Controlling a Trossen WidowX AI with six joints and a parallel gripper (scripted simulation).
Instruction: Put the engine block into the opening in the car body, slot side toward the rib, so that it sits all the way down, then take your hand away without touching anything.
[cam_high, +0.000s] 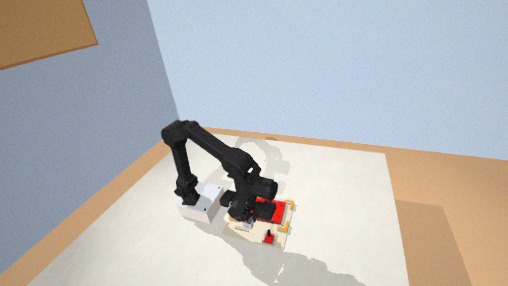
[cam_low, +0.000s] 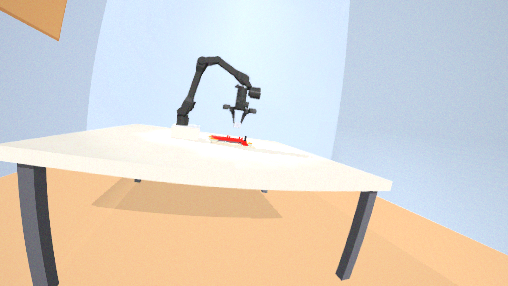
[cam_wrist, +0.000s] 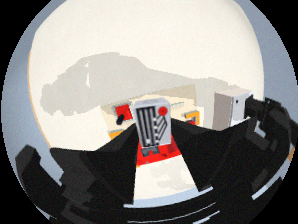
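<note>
The grey engine block (cam_low: 237, 125) (cam_wrist: 145, 122) has dark slots and a red round spot on the face seen in the wrist view. My gripper (cam_low: 237, 123) (cam_wrist: 154, 131) is shut on it and holds it upright in the air, clear above the car body. The red car body (cam_high: 278, 212) (cam_low: 226, 140) (cam_wrist: 150, 160) lies flat below, partly hidden by the arm in the top view and by the block and fingers in the wrist view. Dark shapes of its middle show just below the block in the wrist view. The rib cannot be made out.
The car body lies on a cream board (cam_high: 253, 237) (cam_wrist: 188, 92) with orange corner brackets (cam_high: 284, 228) (cam_wrist: 115, 134). A small red part (cam_high: 269, 240) (cam_wrist: 122, 110) with a black knob stands on the board beside the car body. The white arm base (cam_high: 197, 214) (cam_low: 185, 132) (cam_wrist: 222, 111) is close by.
</note>
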